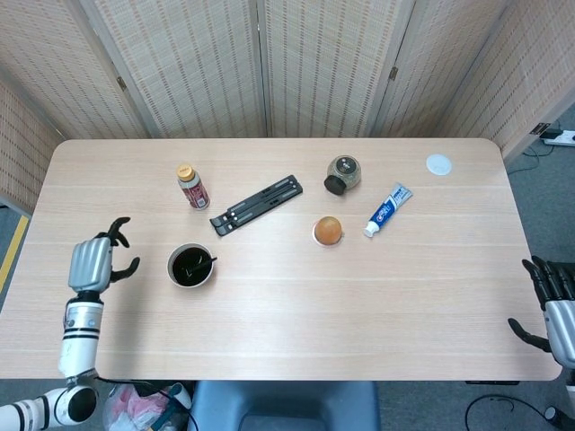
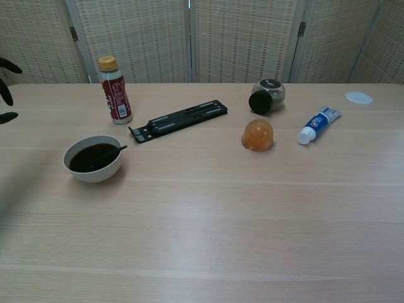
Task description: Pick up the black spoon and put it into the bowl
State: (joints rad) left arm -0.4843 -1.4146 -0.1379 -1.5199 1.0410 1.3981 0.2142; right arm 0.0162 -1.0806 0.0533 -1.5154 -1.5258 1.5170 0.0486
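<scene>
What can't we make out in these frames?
- Spoon head: dark on dark inside the bowl, both views; only the handle tip shows over the rim.
- Left hand: chest view cuts it at the left edge; only fingertips show.
- Right hand: head view cuts it at the right edge; chest view misses it.
- Bottle label text: too small in both views.

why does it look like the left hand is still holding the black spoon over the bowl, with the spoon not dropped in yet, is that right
Not right. In the head view the left hand is open, holding nothing, and sits well to the left of the bowl. The black spoon already lies in the bowl, its handle leaning over the rim; the chest view shows the same.
</scene>
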